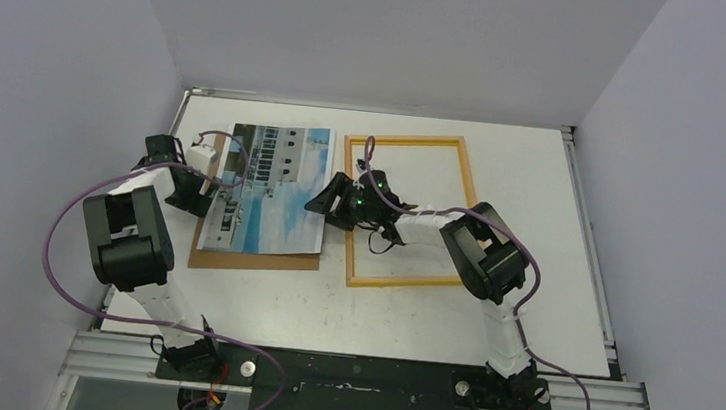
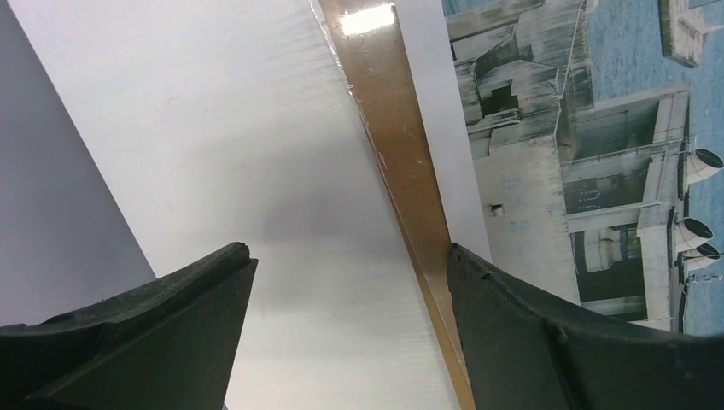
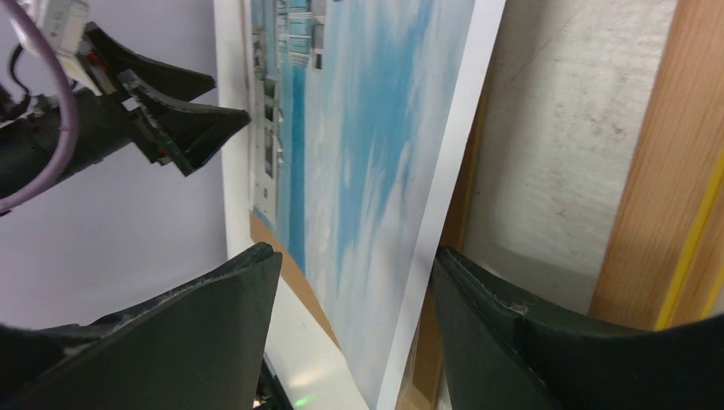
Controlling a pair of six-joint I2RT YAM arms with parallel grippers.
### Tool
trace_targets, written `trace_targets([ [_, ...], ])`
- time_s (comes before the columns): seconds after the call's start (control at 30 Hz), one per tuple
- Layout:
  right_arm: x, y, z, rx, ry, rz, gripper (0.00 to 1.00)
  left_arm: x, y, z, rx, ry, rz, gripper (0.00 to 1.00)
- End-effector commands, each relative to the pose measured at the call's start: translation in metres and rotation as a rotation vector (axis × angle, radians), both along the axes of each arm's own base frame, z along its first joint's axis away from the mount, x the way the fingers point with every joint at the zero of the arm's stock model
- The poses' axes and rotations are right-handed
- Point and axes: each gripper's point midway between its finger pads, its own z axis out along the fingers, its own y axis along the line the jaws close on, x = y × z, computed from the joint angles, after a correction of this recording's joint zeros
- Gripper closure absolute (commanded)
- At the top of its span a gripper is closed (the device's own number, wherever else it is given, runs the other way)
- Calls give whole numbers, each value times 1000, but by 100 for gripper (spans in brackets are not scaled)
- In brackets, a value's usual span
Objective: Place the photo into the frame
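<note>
While the photo (image 1: 275,192) is lying face up on the brown backing panel (image 1: 253,258), just left of the frame (image 1: 410,141), the left gripper (image 1: 208,188) and right gripper (image 1: 324,201) are standing open at its opposite edges, apparently bracketing it for a two-sided lift.

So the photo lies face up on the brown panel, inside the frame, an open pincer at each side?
Not inside: the top external view shows the photo on the brown panel left of the frame, which is empty. Face up, with the left pincer and right pincer open at its sides, is right.
</note>
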Motion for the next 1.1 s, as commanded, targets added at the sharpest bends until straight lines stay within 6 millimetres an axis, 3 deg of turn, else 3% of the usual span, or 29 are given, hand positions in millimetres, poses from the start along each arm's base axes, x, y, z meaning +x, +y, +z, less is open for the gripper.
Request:
trace_targets([
  [0.0,-4,16,94,232,-128,39,36,-14,-10,-24,-22,66,-20,18],
  [0.13,-8,19,106,273,-143,55,38,-14,-10,-25,-24,66,-22,18],
  [0.27,-13,24,104,302,-132,71,40,-14,-13,-24,-28,64,-27,18],
  [0.47,-17,35,95,327,-105,89,46,-15,-15,-23,-27,60,-36,18],
  [0.73,-13,38,73,192,-118,69,53,-13,-18,-16,-40,47,-43,18],
  [0.83,-10,33,69,139,-127,52,60,-12,-20,-14,-50,48,-44,18],
  [0.93,-3,27,68,67,-164,41,75,-13,-22,-10,-67,51,-44,18],
  [1.07,6,18,76,-33,-236,36,87,-9,-23,5,-103,32,-38,18],
])
